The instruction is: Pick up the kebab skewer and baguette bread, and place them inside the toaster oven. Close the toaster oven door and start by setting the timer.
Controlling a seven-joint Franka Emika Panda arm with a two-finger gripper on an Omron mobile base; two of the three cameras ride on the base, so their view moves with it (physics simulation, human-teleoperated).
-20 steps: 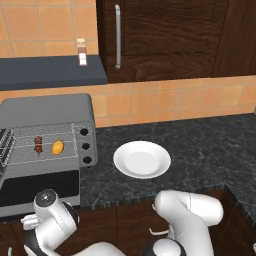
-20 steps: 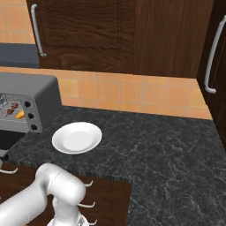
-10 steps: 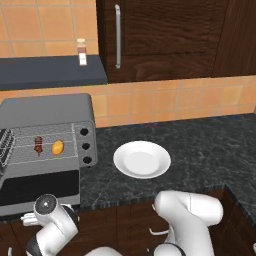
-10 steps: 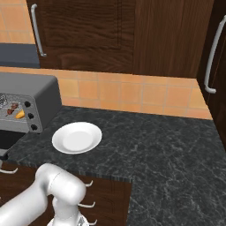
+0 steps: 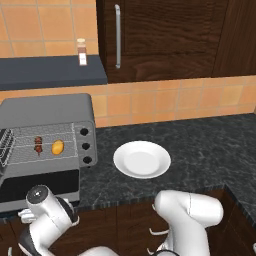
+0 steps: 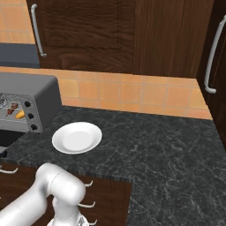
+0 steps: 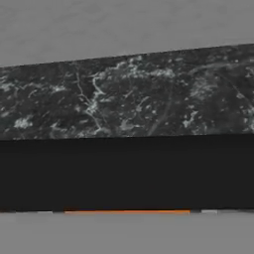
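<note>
In the left base view, the boxy grey metal toaster oven [image 5: 47, 145] stands open, its dark-glass door [image 5: 40, 186] folded down. On its wire rack lie the thin dark-chunked kebab skewer [image 5: 38, 145] and, just right, the golden oval baguette bread [image 5: 58, 147]. Further right sits a round white plate [image 5: 142, 159] on the black speckled counter [image 5: 200, 145]. The jaws stand released, grasping nothing.

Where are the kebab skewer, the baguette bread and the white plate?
kebab skewer [image 5: 38, 145]: left base view, its dark chunks.
baguette bread [image 5: 58, 147]: left base view, middle of the loaf.
white plate [image 5: 142, 159]: left base view, its bare centre.
</note>
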